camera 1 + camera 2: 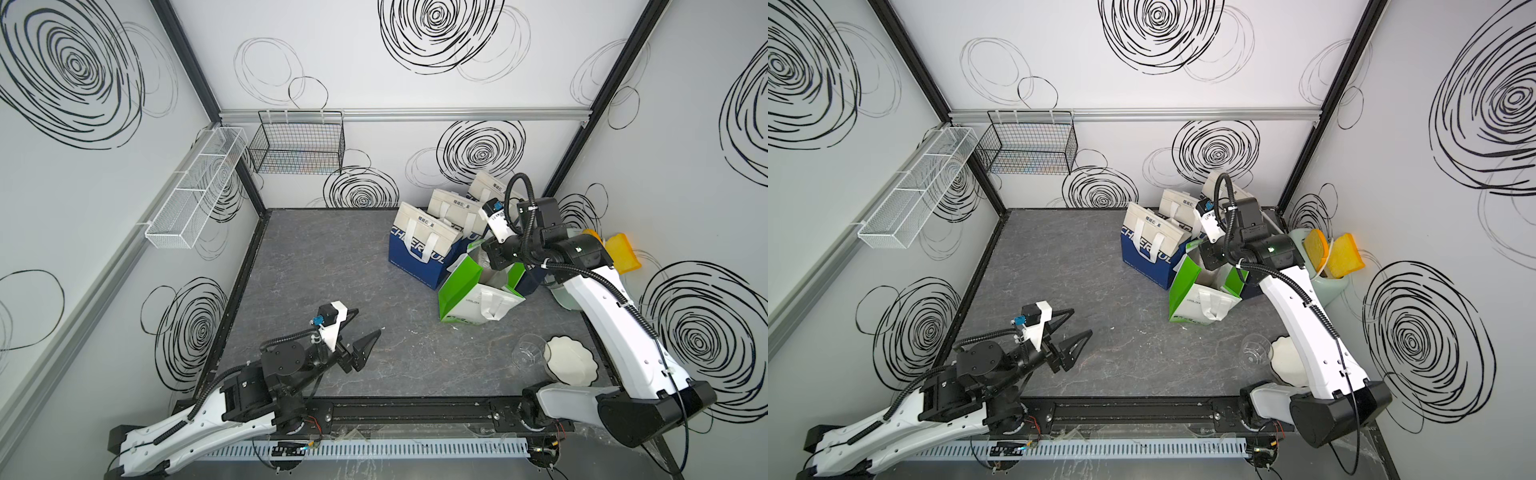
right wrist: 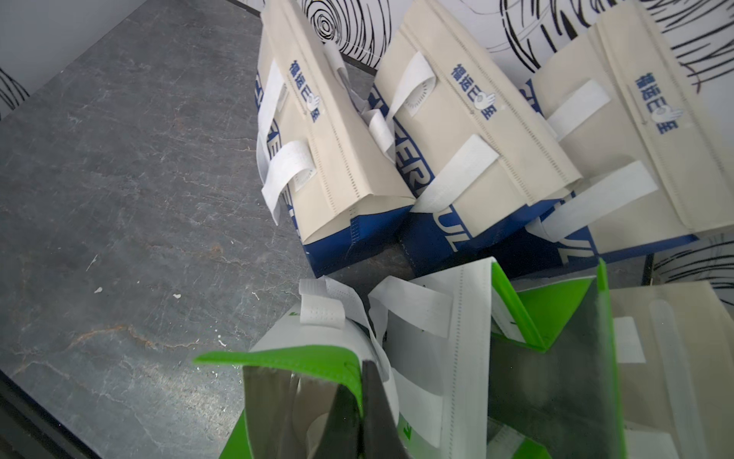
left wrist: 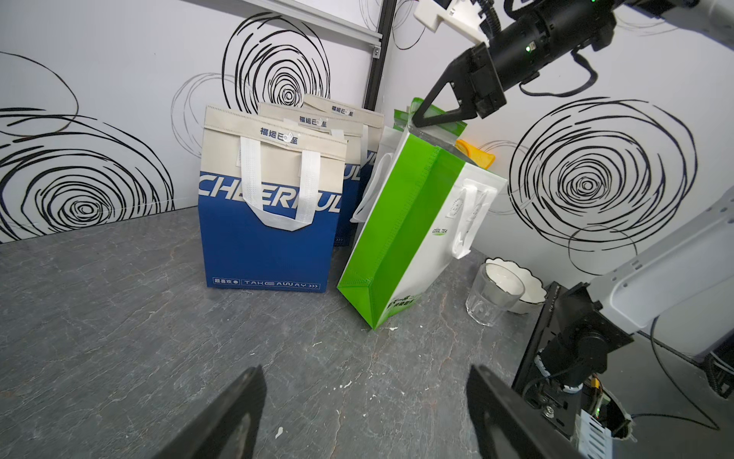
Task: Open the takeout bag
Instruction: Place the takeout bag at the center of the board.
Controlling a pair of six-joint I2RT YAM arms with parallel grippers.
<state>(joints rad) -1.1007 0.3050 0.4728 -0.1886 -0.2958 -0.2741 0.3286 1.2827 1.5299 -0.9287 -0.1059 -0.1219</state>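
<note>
Counter point(image 1: 332, 299) of grey stone carries four blue takeaway bags point(image 1: 419, 249) at its back right. The green takeout bag point(image 1: 459, 286) stands tilted just in front of them, mouth spread, its top rim clamped in the right pincer point(image 3: 416, 120). Well apart, the left pincer point(image 1: 368, 322) hovers wide and holds nothing.

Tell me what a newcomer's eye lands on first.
The green-and-white fabric takeout bag, tilted at the back right of the grey table, with the right gripper shut on its top edge. Beside it, three of four blue-and-beige bags stand in a row; the left gripper hangs open, front left.
</note>
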